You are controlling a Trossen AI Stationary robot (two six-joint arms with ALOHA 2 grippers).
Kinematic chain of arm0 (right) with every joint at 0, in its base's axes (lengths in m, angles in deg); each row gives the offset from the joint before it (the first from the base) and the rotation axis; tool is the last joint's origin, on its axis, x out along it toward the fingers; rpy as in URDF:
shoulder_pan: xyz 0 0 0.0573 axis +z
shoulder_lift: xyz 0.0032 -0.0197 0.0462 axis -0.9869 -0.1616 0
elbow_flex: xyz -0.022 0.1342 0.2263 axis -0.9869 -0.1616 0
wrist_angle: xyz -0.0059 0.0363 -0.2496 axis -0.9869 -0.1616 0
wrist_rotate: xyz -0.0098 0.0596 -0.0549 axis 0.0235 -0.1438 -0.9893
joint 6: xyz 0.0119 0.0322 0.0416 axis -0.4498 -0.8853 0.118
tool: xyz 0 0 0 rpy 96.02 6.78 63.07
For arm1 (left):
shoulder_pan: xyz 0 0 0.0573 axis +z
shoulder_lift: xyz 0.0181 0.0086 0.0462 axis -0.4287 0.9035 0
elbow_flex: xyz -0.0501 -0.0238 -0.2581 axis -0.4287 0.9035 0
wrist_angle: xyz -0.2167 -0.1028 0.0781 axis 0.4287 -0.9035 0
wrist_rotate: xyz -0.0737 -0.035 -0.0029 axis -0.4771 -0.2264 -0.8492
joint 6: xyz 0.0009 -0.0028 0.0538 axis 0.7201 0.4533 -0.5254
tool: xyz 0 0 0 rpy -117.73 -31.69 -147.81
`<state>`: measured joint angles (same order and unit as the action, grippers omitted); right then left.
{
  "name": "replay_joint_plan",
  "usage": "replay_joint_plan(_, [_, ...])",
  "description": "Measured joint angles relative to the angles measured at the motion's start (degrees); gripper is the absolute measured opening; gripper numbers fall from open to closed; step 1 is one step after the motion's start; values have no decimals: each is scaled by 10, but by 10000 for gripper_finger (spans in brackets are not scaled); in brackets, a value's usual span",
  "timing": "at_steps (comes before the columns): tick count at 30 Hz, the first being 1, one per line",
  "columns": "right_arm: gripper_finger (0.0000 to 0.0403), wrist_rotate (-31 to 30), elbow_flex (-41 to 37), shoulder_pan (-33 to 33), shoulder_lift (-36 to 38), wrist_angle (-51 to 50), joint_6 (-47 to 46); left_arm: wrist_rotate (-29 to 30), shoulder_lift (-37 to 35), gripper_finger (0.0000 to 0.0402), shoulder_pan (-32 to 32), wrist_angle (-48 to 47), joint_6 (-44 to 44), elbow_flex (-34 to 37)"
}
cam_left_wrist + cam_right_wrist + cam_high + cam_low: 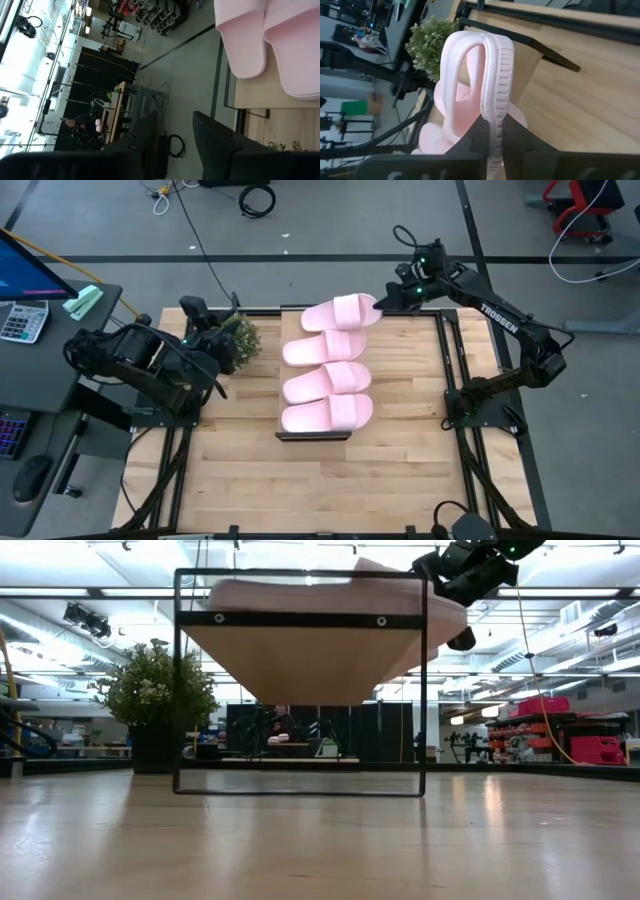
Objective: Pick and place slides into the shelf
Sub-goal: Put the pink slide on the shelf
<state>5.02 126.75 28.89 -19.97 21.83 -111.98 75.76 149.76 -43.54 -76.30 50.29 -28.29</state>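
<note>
Over on the left, the left gripper hangs near the small potted plant at the table's far-left part, holding nothing; how far its fingers are parted I cannot tell. In the middle stands the shelf, with 3 slides lying side by side on its plank top. At the far end, the 4th slide is clenched by its edge in the right gripper, tilted, just beside its neighbour, over the shelf's far end.
</note>
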Motion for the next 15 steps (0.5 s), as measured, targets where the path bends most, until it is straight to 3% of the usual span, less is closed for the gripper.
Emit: replay_joint_plan(15, [30,15,20,1,0,22,-4,-7,0,115,25,1,1,0])
